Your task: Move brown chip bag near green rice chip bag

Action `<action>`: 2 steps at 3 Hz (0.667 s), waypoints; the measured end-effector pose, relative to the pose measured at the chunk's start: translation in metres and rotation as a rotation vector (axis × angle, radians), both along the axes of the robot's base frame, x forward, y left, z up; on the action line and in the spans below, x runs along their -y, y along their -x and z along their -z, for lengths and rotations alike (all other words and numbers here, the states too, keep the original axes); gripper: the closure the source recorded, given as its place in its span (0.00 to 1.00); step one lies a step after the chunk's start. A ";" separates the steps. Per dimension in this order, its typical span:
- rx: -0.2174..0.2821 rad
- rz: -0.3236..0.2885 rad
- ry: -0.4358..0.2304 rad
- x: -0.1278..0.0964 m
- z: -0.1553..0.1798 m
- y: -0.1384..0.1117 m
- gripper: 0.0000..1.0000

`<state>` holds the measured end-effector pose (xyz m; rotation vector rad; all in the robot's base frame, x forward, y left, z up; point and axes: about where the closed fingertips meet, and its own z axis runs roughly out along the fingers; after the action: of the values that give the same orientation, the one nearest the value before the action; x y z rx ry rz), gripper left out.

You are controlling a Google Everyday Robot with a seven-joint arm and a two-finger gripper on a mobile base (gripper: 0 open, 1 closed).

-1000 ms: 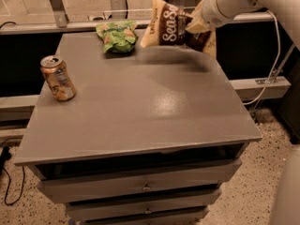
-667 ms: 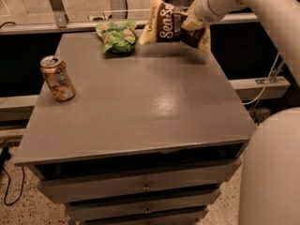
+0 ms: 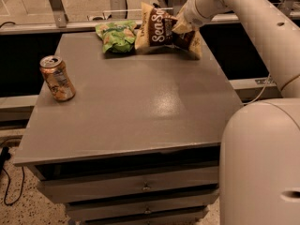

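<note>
The brown chip bag (image 3: pixel 159 31), dark brown with cream ends and white script, is at the far edge of the grey table (image 3: pixel 140 102), its left end touching or just beside the green rice chip bag (image 3: pixel 117 35). My gripper (image 3: pixel 182 26) is on the brown bag's right part, at the end of the white arm (image 3: pixel 243 18) coming in from the right. The green bag lies wrinkled on the table at the far middle.
An orange-tan drink can (image 3: pixel 57 78) stands upright near the table's left edge. The robot's white body (image 3: pixel 262 163) fills the lower right. Drawers (image 3: pixel 140 186) are under the table top. A cable (image 3: pixel 9 182) hangs at the lower left.
The gripper and brown bag have moved left and down toward the table, closing the gap to the green bag. The robot's body has come into view at the right.
</note>
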<state>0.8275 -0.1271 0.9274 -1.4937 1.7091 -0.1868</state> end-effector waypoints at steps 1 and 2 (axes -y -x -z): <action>-0.031 -0.029 -0.004 -0.016 0.009 0.001 0.77; -0.063 -0.055 -0.007 -0.028 0.019 0.005 0.54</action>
<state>0.8229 -0.0988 0.9086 -1.5536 1.7146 -0.1056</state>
